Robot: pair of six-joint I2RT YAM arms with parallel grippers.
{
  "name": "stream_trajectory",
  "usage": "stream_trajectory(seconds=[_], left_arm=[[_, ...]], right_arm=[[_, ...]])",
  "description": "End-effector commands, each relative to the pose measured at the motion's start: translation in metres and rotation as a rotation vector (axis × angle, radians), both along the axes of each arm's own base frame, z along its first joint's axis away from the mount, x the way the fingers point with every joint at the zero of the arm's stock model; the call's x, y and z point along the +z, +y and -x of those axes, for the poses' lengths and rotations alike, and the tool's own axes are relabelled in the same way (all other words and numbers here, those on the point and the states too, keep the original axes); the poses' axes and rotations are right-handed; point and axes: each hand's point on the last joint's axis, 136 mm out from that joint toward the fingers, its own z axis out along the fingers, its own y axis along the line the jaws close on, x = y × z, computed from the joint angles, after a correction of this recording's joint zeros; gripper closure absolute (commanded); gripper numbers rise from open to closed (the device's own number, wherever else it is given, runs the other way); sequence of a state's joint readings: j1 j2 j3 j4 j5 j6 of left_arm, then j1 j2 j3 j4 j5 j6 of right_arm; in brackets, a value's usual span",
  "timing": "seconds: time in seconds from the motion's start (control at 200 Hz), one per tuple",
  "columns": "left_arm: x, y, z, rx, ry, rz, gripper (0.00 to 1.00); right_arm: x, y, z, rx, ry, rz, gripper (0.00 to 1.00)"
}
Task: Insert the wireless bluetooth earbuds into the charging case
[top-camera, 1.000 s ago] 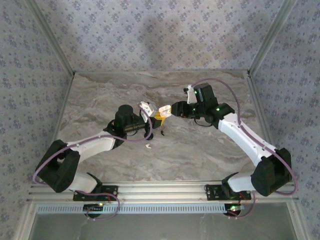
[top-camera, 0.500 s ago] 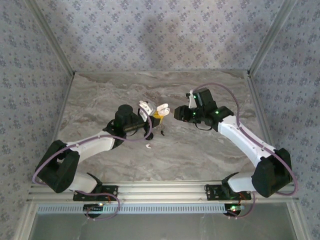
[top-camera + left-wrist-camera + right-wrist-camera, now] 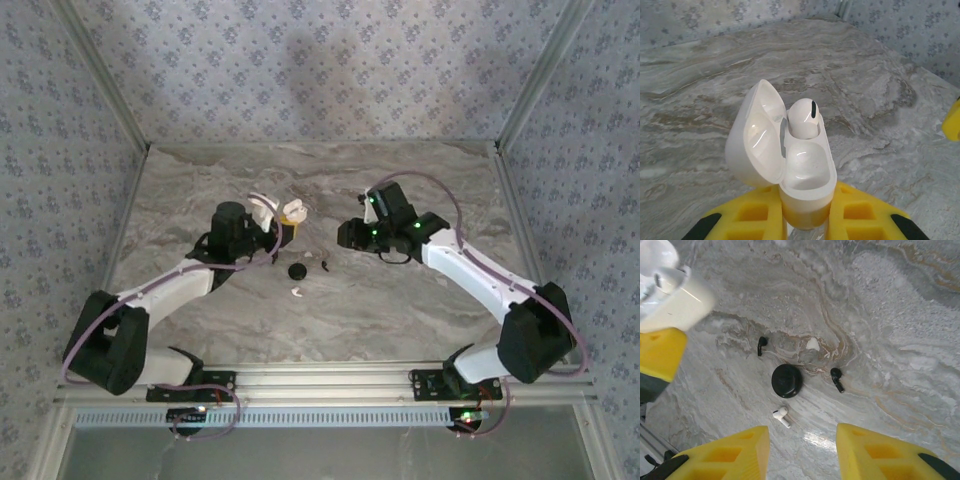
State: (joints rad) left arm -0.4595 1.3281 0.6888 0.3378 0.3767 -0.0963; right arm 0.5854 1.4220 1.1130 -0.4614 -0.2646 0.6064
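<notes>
While left jaws pinch open case (image 3: 807, 170), right jaws spread, empty: tiny white bud (image 3: 781, 416) may skid on surface (image 3: 890, 315); black bud (image 3: 837, 379) easy mis-pick.

Grey-veined marble-look tabletop (image 3: 420, 310) with small loose pieces

A round black disc-shaped case (image 3: 786, 381) lies flat on it. In the right wrist view a black stemmed earbud (image 3: 761, 345) lies upper left of it, a second black earbud (image 3: 837, 379) to its right, and a white stemmed earbud (image 3: 781, 416) just below, none touching.

No writing or number can be read. The charging case (image 3: 807, 172), toward six o'clock, shows plain white.
</notes>
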Motion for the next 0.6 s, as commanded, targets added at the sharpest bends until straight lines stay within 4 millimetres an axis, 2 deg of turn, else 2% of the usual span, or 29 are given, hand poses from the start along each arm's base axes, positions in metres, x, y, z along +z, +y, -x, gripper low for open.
stream_trajectory(seconds=[0.0, 0.08, 0.09, 0.11, 0.23, 0.375, 0.595], left_arm=[[0.008, 0.022, -0.008, 0.103, 0.05, 0.025, 0.94], [0.008, 0.035, -0.01, 0.153, 0.076, 0.042, 0.94], [0.009, 0.037, -0.01, 0.157, 0.077, 0.044, 0.94], [0.01, 0.039, -0.01, 0.164, 0.074, 0.046, 0.94], [0.015, 0.051, -0.008, 0.202, 0.065, 0.043, 0.94], [0.009, 0.066, -0.007, 0.26, 0.103, 0.019, 0.94], [0.003, 0.075, 0.0, 0.295, 0.135, 0.009, 0.94]], right_arm=[[0.005, 0.008, 0.0, 0.009, 0.02, 0.019, 0.59], [-0.006, 0.01, 0.004, 0.016, 0.037, 0.063, 0.58], [0.002, 0.013, 0.0, 0.018, 0.019, 0.056, 0.58], [0.003, 0.014, -0.001, 0.021, 0.017, 0.06, 0.59], [-0.008, 0.019, 0.001, 0.04, 0.048, 0.109, 0.58], [-0.031, 0.019, 0.01, 0.052, 0.153, 0.179, 0.58], [-0.06, 0.035, 0.014, 0.095, 0.25, 0.235, 0.58]])
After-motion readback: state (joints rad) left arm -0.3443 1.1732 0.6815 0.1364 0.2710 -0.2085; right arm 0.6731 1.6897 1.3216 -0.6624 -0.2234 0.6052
